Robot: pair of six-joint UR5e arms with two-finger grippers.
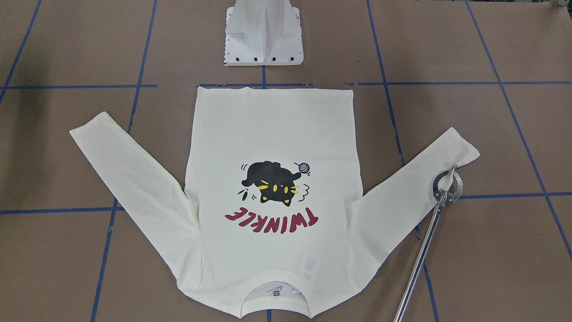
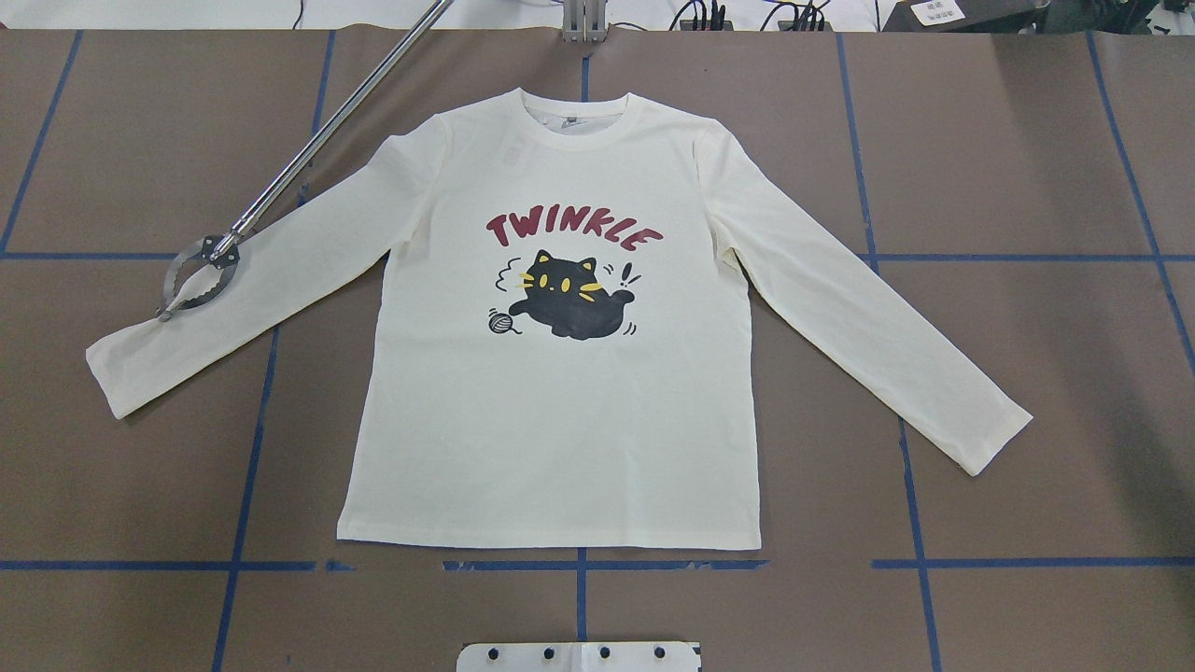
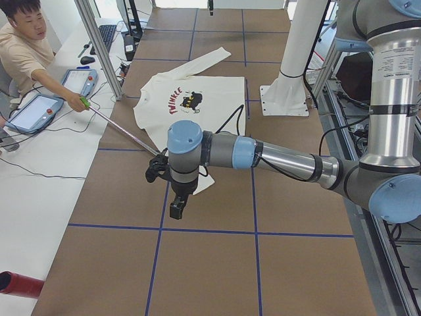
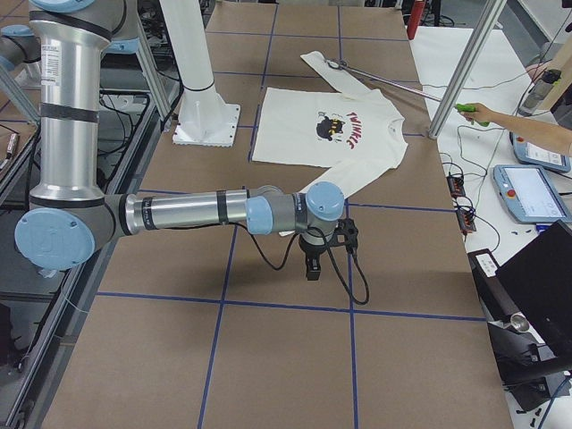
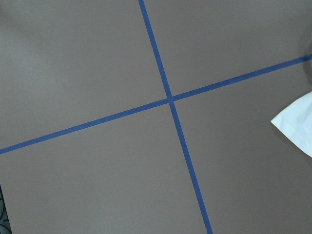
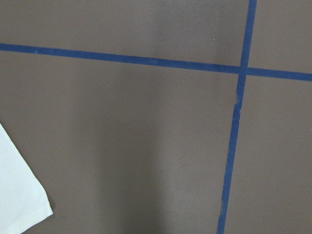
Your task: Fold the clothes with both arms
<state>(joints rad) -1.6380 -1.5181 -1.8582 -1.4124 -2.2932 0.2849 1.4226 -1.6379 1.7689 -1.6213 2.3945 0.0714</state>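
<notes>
Shows a cream-white long-sleeved shirt [image 2: 560,420] spread flat, front up, at the middle of the brown table [image 2: 1027,373], with the hem toward the white pedestal base [image 1: 263,36] and the ribbed neck toward the operators' side. Shows both sleeves angled outward and down from the shoulders, and the black cat print [image 2: 571,299] under the red "TWINKLE" lettering [image 2: 574,229] on the chest.

Places a thin metal grabber stick [image 2: 317,140], held by a person's hand [image 3: 80,103], across the table corner, claw tips touching the edge of the sleeve on the robot's left, near its cuff.

Sets the left arm [image 3: 263,153] low and level over the table, left gripper [image 3: 176,209] pointing down beside that cuff; opening not discernible, nothing seen in its hold. Mirrors this with the right arm [image 4: 179,212] and right gripper [image 4: 312,266] beside the other cuff; opening likewise not discernible.

Gives, in each wrist view, bare table crossed by blue tape lines [image 5: 168,100] and one cuff corner at the frame edge.
</notes>
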